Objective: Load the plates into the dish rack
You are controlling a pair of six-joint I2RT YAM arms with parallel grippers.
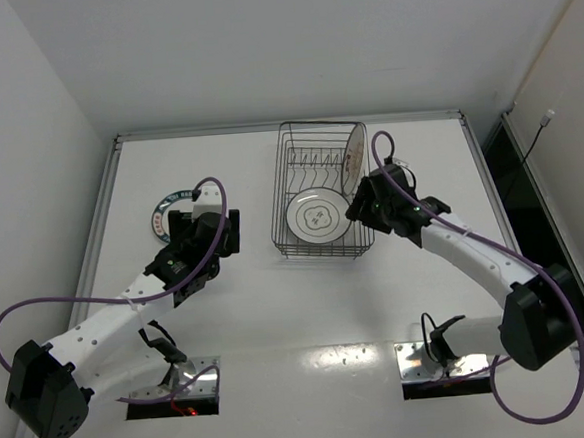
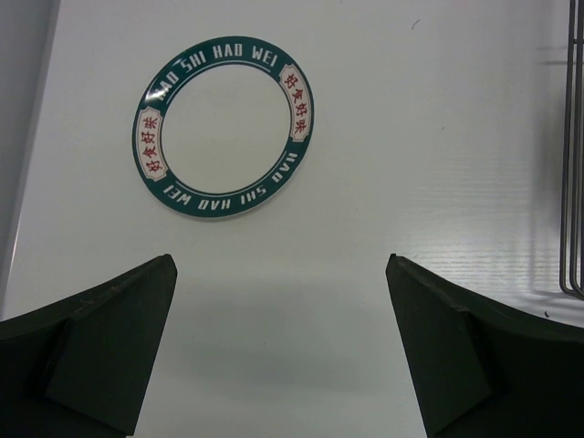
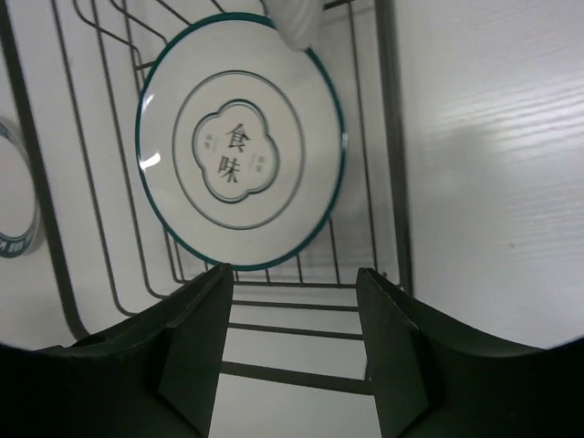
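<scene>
**Two plates in rack, third flat on table: slip and knock risks**

The dish rack (image 1: 320, 254) stands mid-width at the far edge of the table (image 1: 279, 320). In it the white plate (image 3: 239, 151) appears to lie flat. A knock could tip the upright plate (image 1: 354, 155) at the right wall onto it. The green-rimmed plate (image 2: 224, 128) lies flat near the table's left edge, and its low rim may slip from a pinch.

Left gripper (image 2: 281, 265): jaws wide apart, empty, short of that plate. Right gripper (image 3: 294, 271): jaws partly apart, empty, beside the white plate.
</scene>
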